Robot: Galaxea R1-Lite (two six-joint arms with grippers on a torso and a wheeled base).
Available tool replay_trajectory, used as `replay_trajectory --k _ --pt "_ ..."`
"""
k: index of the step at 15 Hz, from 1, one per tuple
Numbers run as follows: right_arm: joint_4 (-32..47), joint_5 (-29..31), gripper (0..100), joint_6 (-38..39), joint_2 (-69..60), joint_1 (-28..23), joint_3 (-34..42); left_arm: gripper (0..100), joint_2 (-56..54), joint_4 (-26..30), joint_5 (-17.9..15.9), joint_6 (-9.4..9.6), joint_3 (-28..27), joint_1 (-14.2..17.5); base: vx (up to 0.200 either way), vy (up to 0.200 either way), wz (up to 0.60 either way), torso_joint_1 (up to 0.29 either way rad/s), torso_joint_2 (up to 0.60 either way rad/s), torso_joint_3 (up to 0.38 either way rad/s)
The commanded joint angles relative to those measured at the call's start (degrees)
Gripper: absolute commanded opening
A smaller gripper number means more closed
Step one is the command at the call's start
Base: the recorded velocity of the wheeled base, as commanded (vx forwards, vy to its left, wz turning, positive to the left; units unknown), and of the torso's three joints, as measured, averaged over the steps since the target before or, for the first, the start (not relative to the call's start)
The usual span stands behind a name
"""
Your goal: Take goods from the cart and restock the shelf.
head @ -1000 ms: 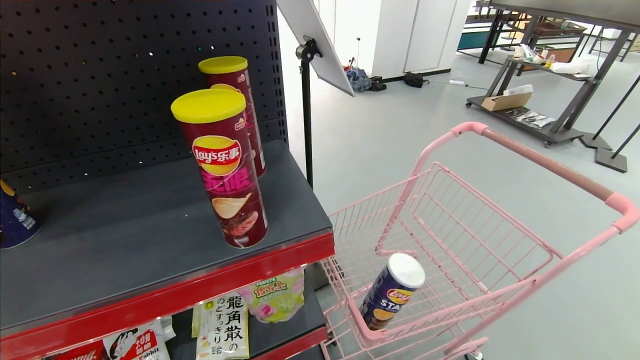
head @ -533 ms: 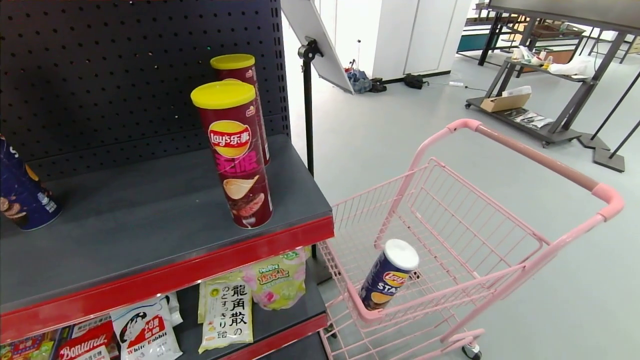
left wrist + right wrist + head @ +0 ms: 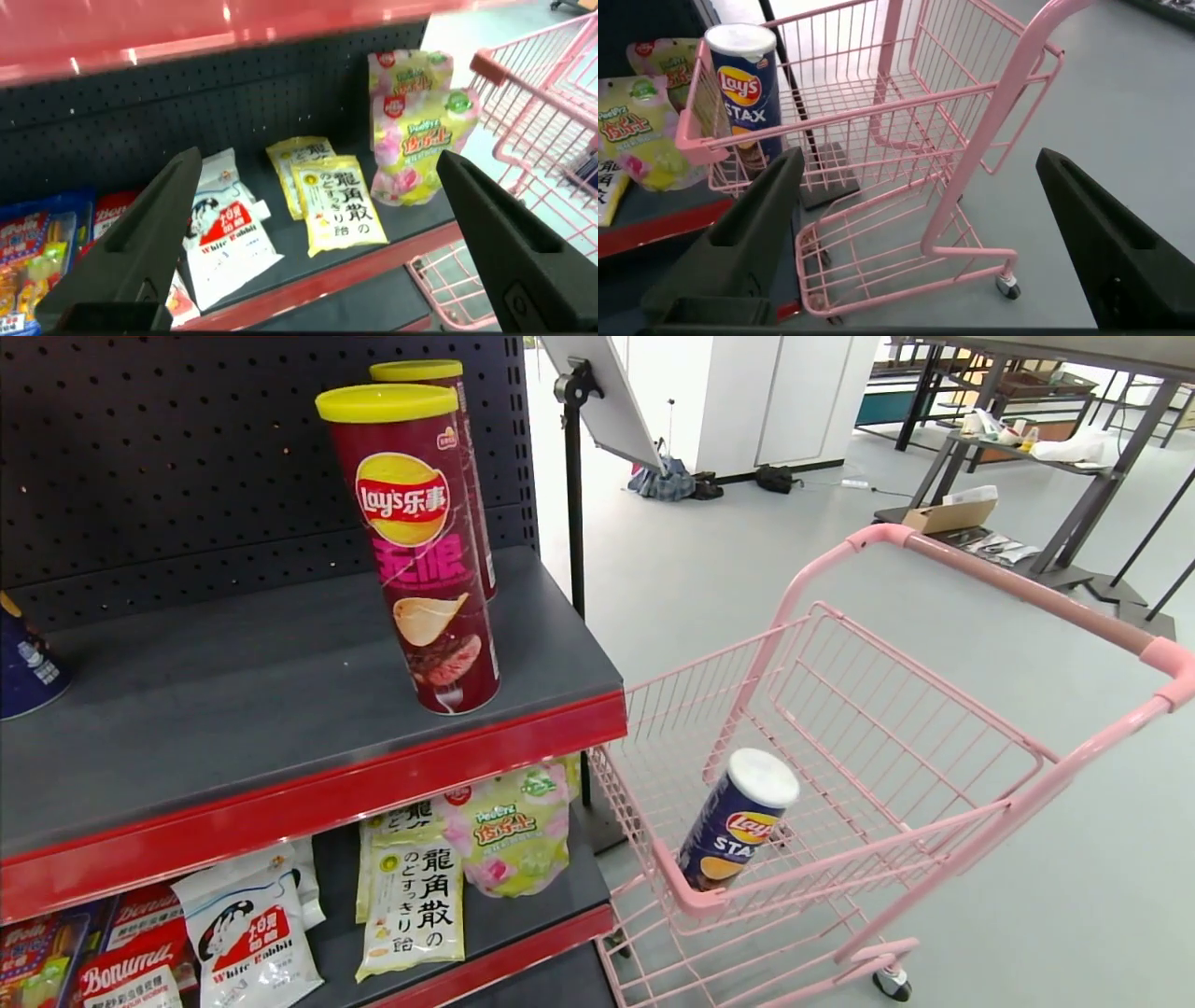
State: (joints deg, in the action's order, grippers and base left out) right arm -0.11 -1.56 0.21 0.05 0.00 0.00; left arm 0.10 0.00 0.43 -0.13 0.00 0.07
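Left claw (image 3: 318,159) and right claw (image 3: 920,159) both gaping wide, nothing in them. Dark blue chip tube with white lid (image 3: 738,831) leans inside the pink wire cart (image 3: 1008,591), right beside the red-edged shelf (image 3: 280,691).

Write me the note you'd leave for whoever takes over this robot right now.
Left gripper: open, empty, facing the snack bags.
Right gripper: open, empty, facing the cart.
Done: front red can and rear red can stand on the top shelf, a blue can at its left edge.
Left: the cart's blue can, to grab and shelve.
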Motion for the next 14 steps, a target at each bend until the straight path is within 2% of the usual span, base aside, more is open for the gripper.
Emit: replay_trajectory --k 1,7,8,9,10,11,12,13,14 --pt "-0.07 -0.02 100 -0.03 0.04 0.0 0.0 100 -0.01 -0.09 0.01 -0.04 0.0 -0.07 0.0 0.0 0.0 -0.115 0.39 0.276" --pt "-0.24 -0.11 100 -3.28 -0.05 -0.09 -0.09 100 -0.01 -0.09 0.01 -0.04 0.0 0.01 0.0 0.0 0.0 -0.021 0.07 0.054" --pt "-1.38 -1.96 100 -2.23 3.03 0.35 -5.8 100 -0.01 -0.09 0.01 -0.04 0.0 0.01 0.0 0.0 0.0 0.0 0.0 0.0" --pt "-1.65 -4.06 100 6.03 21.48 2.37 -22.94 100 -0.01 -0.18 0.01 -0.04 0.0 -0.07 0.0 0.0 0.0 0.0 0.0 0.0" --pt "-1.56 -4.06 100 15.09 31.5 2.9 -34.89 100 -0.01 -0.09 0.01 -0.04 0.0 0.01 0.0 0.0 0.0 0.0 0.0 0.0" --pt "-1.3 -6.0 100 16.32 39.24 3.87 -41.84 100 0.08 -0.09 -0.08 0.05 0.0 0.01 0.0 0.0 0.0 0.0 0.0 0.0" --pt "-1.91 -10.39 100 10.08 44.07 6.33 -40.52 100 -0.01 -0.09 -0.08 0.05 0.0 0.01 0.0 0.0 0.0 0.0 0.0 0.0" --pt "-3.23 -11.1 100 7.09 49.52 6.68 -36.83 100 -0.01 -0.18 -0.08 -0.04 0.0 0.01 0.0 0.0 0.0 0.0 0.0 0.0" --pt "-9.38 -11.1 100 8.32 55.15 7.21 -33.57 100 -0.01 -0.09 -0.08 -0.04 0.0 0.01 0.0 0.0 0.0 0.0 0.0 0.0"
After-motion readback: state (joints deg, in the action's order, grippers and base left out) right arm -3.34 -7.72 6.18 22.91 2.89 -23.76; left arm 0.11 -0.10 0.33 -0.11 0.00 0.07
